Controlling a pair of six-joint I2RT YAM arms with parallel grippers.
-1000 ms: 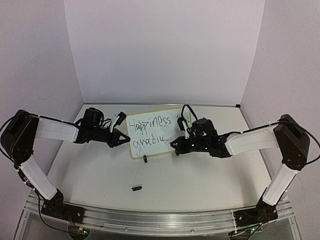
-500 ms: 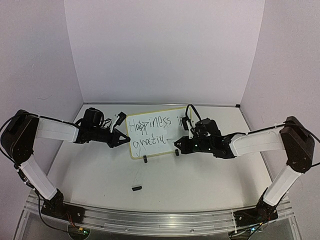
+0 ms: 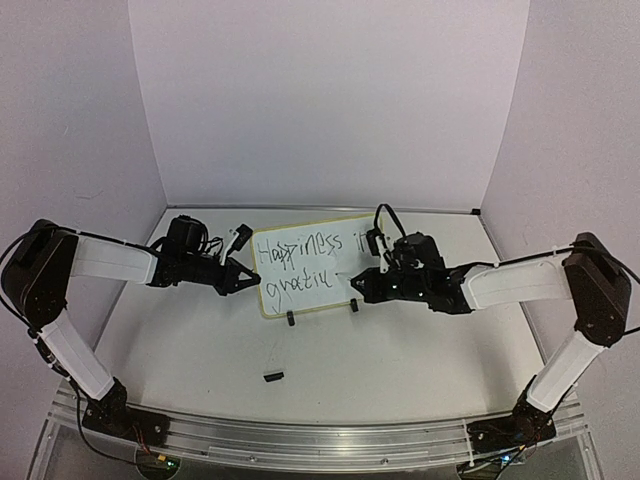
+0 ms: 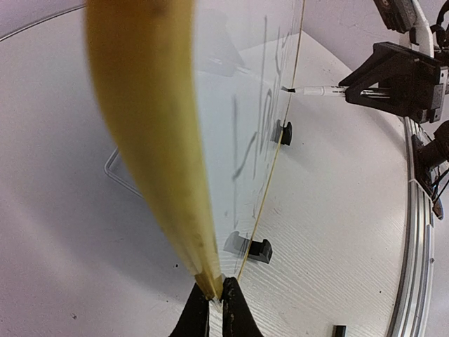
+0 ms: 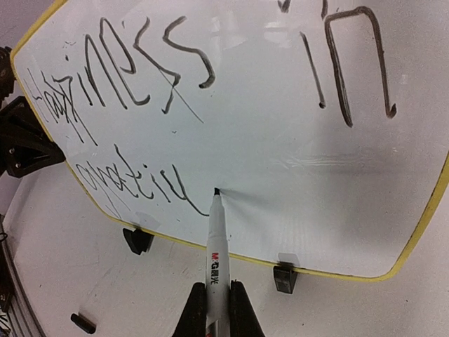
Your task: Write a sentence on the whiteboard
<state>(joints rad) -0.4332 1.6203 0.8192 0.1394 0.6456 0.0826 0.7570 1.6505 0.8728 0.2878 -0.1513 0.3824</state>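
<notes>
The whiteboard [image 3: 310, 298] stands tilted on the table at mid-view, white with a pale yellow rim. The sentence [image 3: 300, 248] on it reads "Happiness in" with "gratitu" below. My left gripper [image 3: 245, 277] is shut on the board's left rim, and the left wrist view shows the fingertips [image 4: 216, 298] pinching the yellow edge [image 4: 151, 140]. My right gripper [image 3: 362, 285] is shut on a white marker [image 5: 214, 239]. The marker's black tip touches the board [image 5: 295, 175] just right of the last letter of the writing [image 5: 140, 63]. The marker also shows in the left wrist view [image 4: 316, 90].
Two black clip feet [image 3: 290, 319] [image 3: 353, 306] hold the board's lower edge. A small black marker cap [image 3: 272, 376] lies on the table in front of the board. Pale walls enclose the table on three sides. A metal rail [image 3: 320, 440] runs along the near edge.
My right gripper has moved to the right along the second line with the marker, and no new letters have appeared there. The left arm and the board have not moved.
</notes>
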